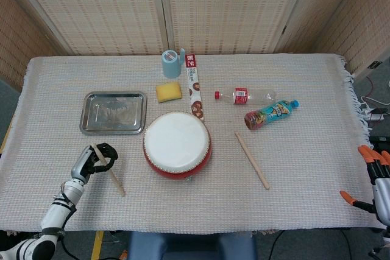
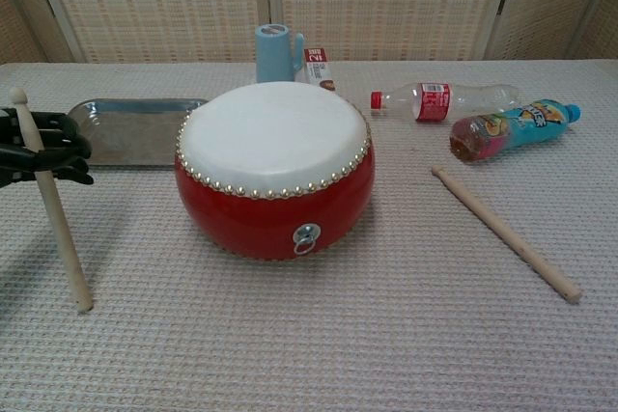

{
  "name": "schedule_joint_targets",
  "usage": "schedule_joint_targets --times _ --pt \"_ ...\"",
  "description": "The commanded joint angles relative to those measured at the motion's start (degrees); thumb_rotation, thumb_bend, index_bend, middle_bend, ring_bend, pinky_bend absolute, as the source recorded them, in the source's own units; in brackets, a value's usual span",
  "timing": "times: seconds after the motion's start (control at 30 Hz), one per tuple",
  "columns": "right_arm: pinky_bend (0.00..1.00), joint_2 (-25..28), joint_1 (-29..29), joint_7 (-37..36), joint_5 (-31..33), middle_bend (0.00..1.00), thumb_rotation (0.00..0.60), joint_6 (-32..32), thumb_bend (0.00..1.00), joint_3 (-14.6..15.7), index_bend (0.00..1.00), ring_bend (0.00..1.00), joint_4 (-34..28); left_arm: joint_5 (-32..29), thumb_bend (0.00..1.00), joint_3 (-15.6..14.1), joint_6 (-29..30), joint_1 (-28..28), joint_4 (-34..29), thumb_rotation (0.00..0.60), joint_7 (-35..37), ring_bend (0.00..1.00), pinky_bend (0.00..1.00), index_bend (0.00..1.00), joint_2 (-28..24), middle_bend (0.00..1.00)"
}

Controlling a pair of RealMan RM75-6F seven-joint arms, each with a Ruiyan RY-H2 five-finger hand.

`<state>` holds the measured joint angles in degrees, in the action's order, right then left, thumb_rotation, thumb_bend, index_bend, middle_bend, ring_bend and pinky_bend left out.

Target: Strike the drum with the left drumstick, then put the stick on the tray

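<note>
At the lower left of the head view, the left hand (image 1: 97, 158) was clamped around the upper part of the left drumstick (image 1: 113, 175), fingers wrapped on the shaft; in the chest view the stick (image 2: 53, 209) stood tilted at the far left, its lower end touching the cloth. The red drum (image 1: 177, 144) sat at the centre of the frame, the metal tray (image 1: 114, 112) just to its upper left. A second drumstick (image 1: 252, 160) lay right of the drum, apart from it. The right hand (image 1: 375, 184) showed only at the right edge (orange fingertips visible), and its fingers were apart.
</note>
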<state>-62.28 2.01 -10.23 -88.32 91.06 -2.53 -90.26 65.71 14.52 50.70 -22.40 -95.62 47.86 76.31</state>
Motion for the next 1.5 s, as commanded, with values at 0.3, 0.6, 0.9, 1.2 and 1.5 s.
schedule_joint_targets --times 0.3,0.6,0.9,1.2,1.5 --pt "0.0 -0.05 -0.23 0.22 -0.15 0.05 0.6 -0.25 0.02 -0.07 0.0 0.0 -0.09 8.98 0.43 -5.64 4.24 2.05 -2.02 0.6 -3.86 0.48 0.38 0.61 2.03 0.57" --pt "0.0 0.03 -0.09 0.65 -0.14 0.05 0.6 -0.09 0.02 -0.03 0.0 0.0 -0.45 14.59 0.43 -8.93 3.38 1.46 1.35 0.6 0.14 0.48 0.38 0.61 2.36 0.58" --pt "0.0 0.11 -0.34 1.51 -0.19 0.05 0.6 -0.38 0.02 -0.12 0.0 0.0 -1.13 20.17 0.43 -12.4 2.72 0.23 5.35 0.6 7.59 0.48 0.38 0.61 3.55 0.58" --pt "0.0 0.2 -0.33 2.38 -0.01 0.05 0.6 -0.37 0.02 -0.2 0.0 0.0 -1.82 23.05 0.34 -14.61 3.06 -1.33 9.22 0.6 13.7 0.51 0.38 0.66 4.74 0.61" --pt "0.0 0.19 -0.39 2.92 0.03 0.05 0.6 -0.44 0.02 -0.24 0.0 0.0 -2.21 23.76 0.27 -15.78 4.13 -1.83 11.29 0.54 16.24 0.56 0.39 0.71 5.79 0.66"
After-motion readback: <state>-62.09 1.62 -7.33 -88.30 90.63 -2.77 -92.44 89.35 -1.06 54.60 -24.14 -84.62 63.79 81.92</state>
